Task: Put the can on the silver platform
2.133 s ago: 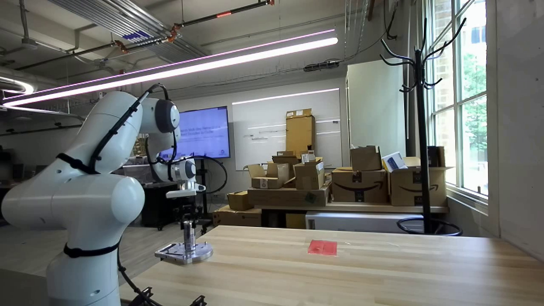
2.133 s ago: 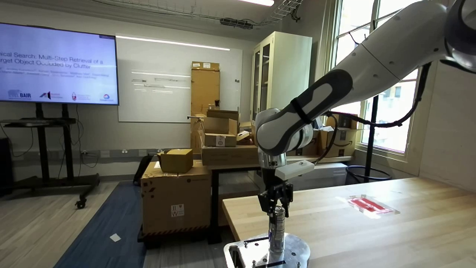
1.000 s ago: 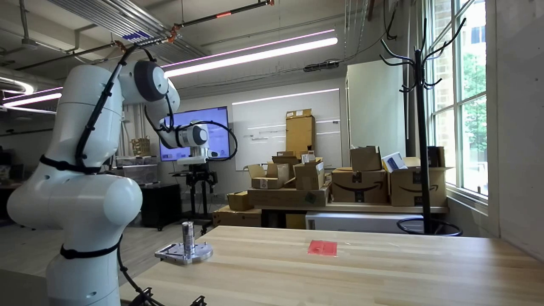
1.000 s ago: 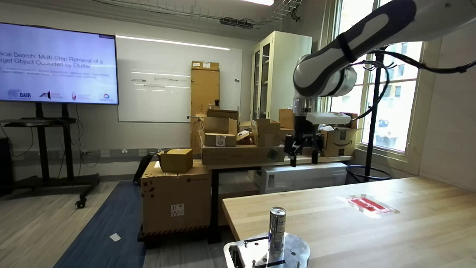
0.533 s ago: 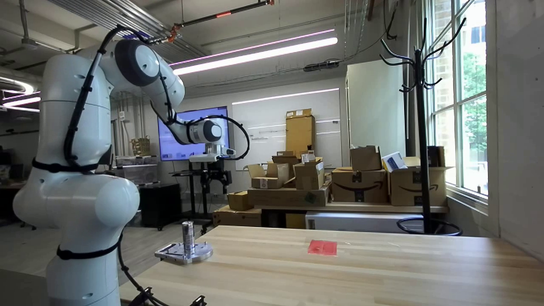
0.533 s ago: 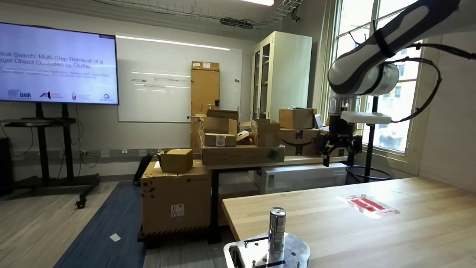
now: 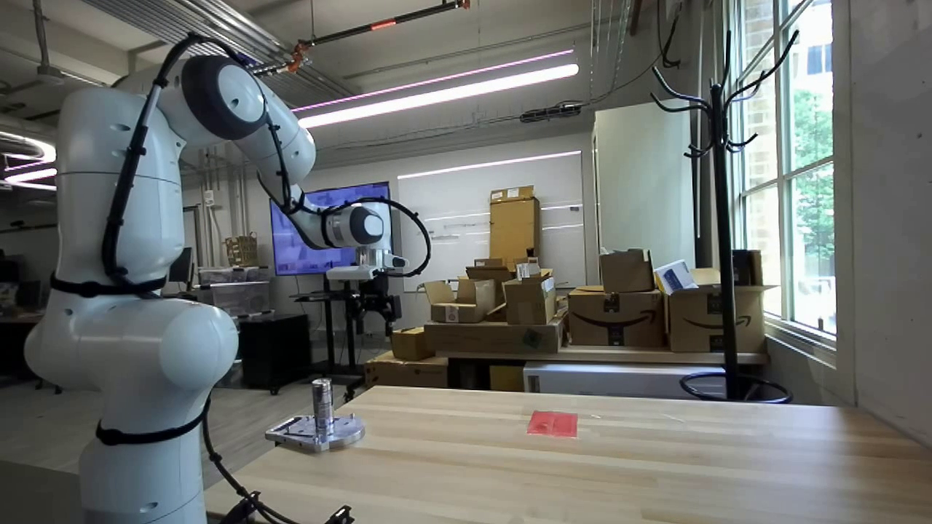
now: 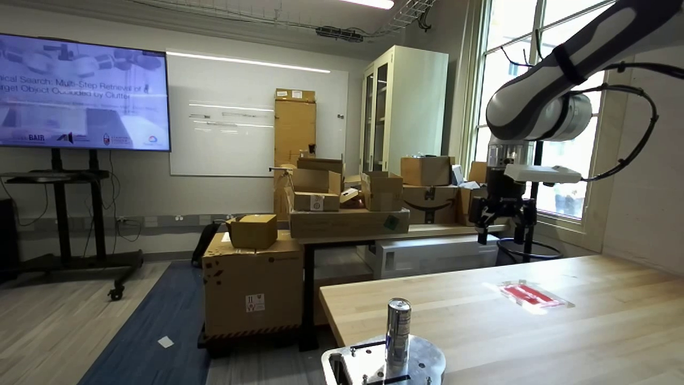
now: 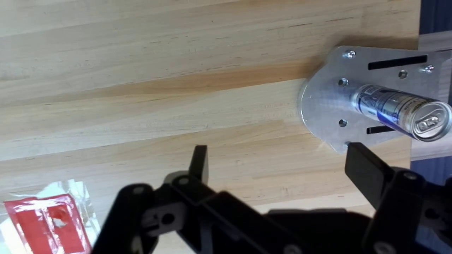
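Plainly, the arm is held raised and bent in a high arch, with its far end angled down to the claw, which is pointed toward the tabletop and hung well above it. Near that end, a black cable is looped outward. The two fingers are spread wide, with pale tabletop seen between them, so the claw is released. The can is stood upright on the silver platform, well apart from the claw.

Streaked grain is shown by the tabletop, on which a flat red piece is laid, edged with clear film. Farther back, cardboard boxes are stacked, a whiteboard is mounted, a wide screen is lit, and a black coat stand is placed near the window.

The silver platform is set at the tabletop's edge, and in the wrist view it is carried past that edge. Between the silver platform and the red piece, a broad stretch of grain is seen, and in both exterior views more is spread toward the window.
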### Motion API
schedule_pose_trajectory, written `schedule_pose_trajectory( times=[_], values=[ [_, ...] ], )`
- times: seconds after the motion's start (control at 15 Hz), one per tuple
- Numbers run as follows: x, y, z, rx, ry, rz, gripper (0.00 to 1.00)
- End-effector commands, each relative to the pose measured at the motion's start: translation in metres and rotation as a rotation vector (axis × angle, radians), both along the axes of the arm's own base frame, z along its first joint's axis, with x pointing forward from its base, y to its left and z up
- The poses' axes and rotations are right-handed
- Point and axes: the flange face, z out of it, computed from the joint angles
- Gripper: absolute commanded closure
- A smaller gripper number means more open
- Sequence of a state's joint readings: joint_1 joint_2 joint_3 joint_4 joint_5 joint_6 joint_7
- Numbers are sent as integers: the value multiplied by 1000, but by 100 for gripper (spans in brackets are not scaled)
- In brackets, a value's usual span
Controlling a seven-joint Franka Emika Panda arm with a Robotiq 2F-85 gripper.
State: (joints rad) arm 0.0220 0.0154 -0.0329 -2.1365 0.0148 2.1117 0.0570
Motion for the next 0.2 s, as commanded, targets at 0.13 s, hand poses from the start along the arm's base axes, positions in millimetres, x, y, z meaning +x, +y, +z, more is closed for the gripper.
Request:
schedule_pose_trajectory(
  times=[0.13],
  values=[
    [0, 0, 0, 0, 2, 0, 0]
  ],
)
